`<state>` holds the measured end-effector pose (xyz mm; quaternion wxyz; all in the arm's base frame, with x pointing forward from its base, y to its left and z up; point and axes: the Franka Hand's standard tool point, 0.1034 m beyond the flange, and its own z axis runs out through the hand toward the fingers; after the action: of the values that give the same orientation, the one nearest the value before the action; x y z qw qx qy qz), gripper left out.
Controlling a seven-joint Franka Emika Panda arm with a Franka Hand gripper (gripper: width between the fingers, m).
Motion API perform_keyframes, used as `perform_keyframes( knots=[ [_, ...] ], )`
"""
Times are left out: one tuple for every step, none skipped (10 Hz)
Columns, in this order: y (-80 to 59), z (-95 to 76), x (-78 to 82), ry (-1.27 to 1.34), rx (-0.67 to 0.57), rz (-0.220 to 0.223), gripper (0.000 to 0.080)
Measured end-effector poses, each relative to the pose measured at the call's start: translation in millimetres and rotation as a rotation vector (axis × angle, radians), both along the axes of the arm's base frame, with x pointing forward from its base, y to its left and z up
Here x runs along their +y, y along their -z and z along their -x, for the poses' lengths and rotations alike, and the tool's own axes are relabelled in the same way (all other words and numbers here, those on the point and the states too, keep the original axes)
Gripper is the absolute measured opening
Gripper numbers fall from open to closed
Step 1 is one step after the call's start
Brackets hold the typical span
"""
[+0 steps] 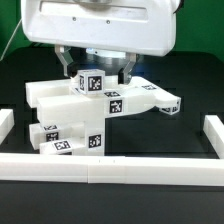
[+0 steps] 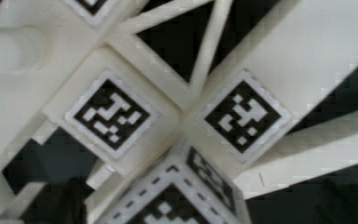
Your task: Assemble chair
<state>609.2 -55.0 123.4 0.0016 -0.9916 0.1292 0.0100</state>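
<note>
Nearest in the exterior view, a long white border rail (image 1: 110,168) is lying across the black table (image 1: 190,125). Behind it the chair (image 1: 70,125) is resting mid-table, its white blocky parts carrying square tags (image 1: 113,100). Over its top tagged block (image 1: 90,82) the gripper (image 1: 97,68) is hanging with jaws spread wide, one finger on each side, not squeezing it. The white robot housing (image 1: 100,25) is looming above. In the wrist view, slightly blurred tags are filling the picture.
</note>
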Motion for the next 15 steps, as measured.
perform_keyframes(
  knots=[
    [0.0, 0.1, -0.5, -0.098, -0.001, -0.002, 0.0648],
    [0.0, 0.1, -0.8, -0.151, -0.001, -0.003, 0.0648],
    [-0.1, 0.1, -2.0, -0.23, 0.0, 0.0, 0.0648],
    [-0.2, 0.1, -3.7, -0.342, 0.003, 0.01, 0.0648],
    [-0.2, 0.2, -4.6, -0.419, 0.005, 0.014, 0.0648],
    [-0.1, 0.5, -6.0, -0.484, 0.006, 0.013, 0.0648],
    [0.2, 0.8, -8.0, -0.548, 0.007, 0.011, 0.0648],
    [0.3, 1.0, -8.9, -0.555, 0.007, 0.011, 0.0648],
    [0.2, 1.0, -9.4, -0.553, 0.007, 0.011, 0.0648],
    [0.3, 1.0, -9.4, -0.553, 0.007, 0.011, 0.0527],
    [0.3, 1.0, -9.4, -0.553, 0.007, 0.011, 0.039],
    [0.2, 1.0, -9.5, -0.54, 0.007, 0.011, 0.039],
    [0.2, 1.0, -9.6, -0.528, 0.007, 0.011, 0.0282],
    [0.2, 1.0, -9.6, -0.528, 0.007, 0.011, 0.0282],
    [0.2, 1.0, -9.6, -0.526, 0.007, 0.011, 0.0282]
  ],
)
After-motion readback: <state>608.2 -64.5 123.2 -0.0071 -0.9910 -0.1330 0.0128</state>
